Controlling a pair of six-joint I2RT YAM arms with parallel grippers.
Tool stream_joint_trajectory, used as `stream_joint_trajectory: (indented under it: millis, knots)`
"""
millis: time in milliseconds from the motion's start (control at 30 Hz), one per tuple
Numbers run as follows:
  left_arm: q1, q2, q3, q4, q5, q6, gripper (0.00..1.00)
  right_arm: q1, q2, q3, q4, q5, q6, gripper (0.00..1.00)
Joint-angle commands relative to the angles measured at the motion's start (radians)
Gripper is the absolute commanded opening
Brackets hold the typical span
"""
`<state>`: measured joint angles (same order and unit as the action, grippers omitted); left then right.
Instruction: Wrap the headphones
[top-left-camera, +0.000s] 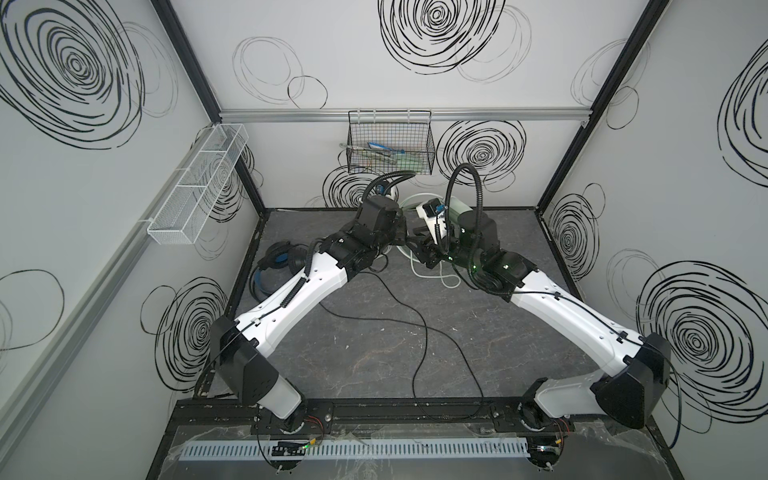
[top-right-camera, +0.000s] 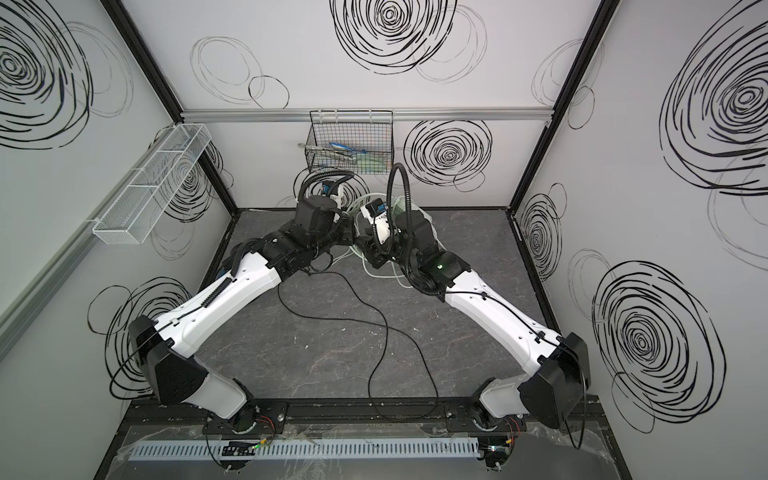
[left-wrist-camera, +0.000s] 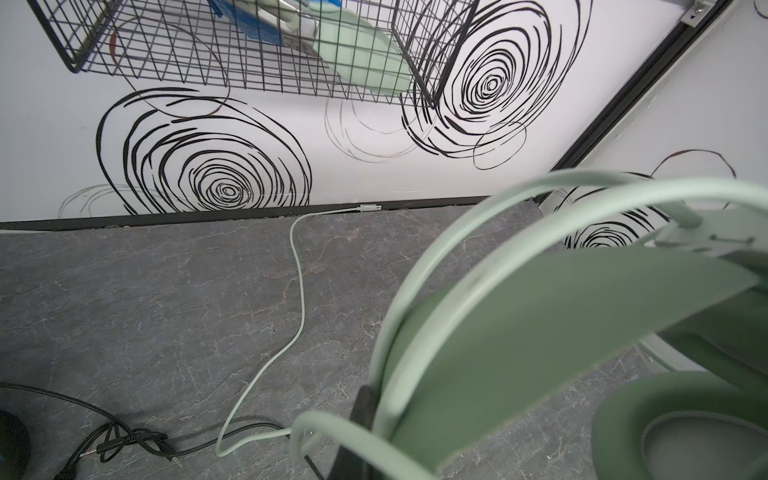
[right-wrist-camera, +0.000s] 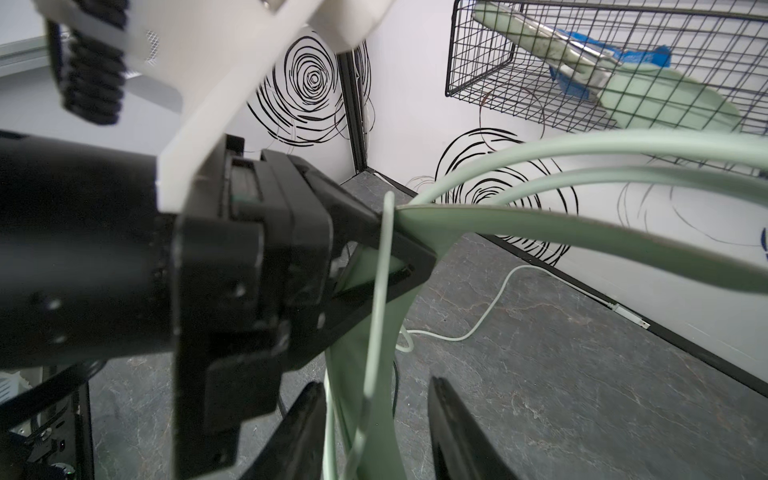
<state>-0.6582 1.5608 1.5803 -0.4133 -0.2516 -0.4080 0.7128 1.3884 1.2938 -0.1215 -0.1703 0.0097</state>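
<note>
- Top views both show the mint headset (top-left-camera: 459, 205) at the table's (top-left-camera: 519, 332) 12 o'clock, close to the back wall and only partly in sight. The black headset (top-left-camera: 276, 261) lies flat at about 9 o'clock by the table edge. Its black cord (top-left-camera: 417, 328) sprawls loose across the middle toward 6 o'clock, so I judge that its wrap has not begun.
- Left wrist view brings the mint headset close: a broad, matte green headband (left-wrist-camera: 561, 316) and a soft, rounded ear pad (left-wrist-camera: 685, 415). Two turns of its pale cord (left-wrist-camera: 300, 291) arch over the band. The rest runs slack over the table to the plug (left-wrist-camera: 369, 207), which rests against the back wall. By my reckoning this wrap is partway through, with a good length of cord left to wind.
- Right wrist view shows the left gripper (right-wrist-camera: 401, 245) clamped tight on the headband's edge, holding the headset up off the table. The right gripper (right-wrist-camera: 374, 395) has its jaws standing apart. They straddle the band and a hanging strand of cord and pinch neither, as far as I can see.
</note>
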Motion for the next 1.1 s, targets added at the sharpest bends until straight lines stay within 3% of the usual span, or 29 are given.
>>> stream_joint_trajectory:
  millis: [0, 200, 567, 833, 1067]
  knots:
    - [-0.028, -0.068, 0.029, 0.158, 0.072, -0.052, 0.00, -0.009, 0.044, 0.018, -0.028, -0.004, -0.001, 0.40]
    - [-0.050, -0.080, -0.001, 0.168, 0.071, -0.061, 0.00, -0.009, 0.063, 0.025, -0.034, 0.004, -0.003, 0.34]
    - [-0.009, -0.090, -0.035, 0.151, 0.070, -0.071, 0.00, -0.009, 0.027, 0.044, -0.054, 0.042, -0.008, 0.00]
    - [0.089, -0.117, -0.094, 0.151, 0.078, -0.091, 0.00, -0.004, -0.075, 0.021, -0.007, 0.049, -0.029, 0.00]
    - [0.147, -0.089, -0.100, 0.165, 0.086, -0.125, 0.00, 0.036, -0.200, -0.053, 0.155, -0.101, -0.031, 0.00]
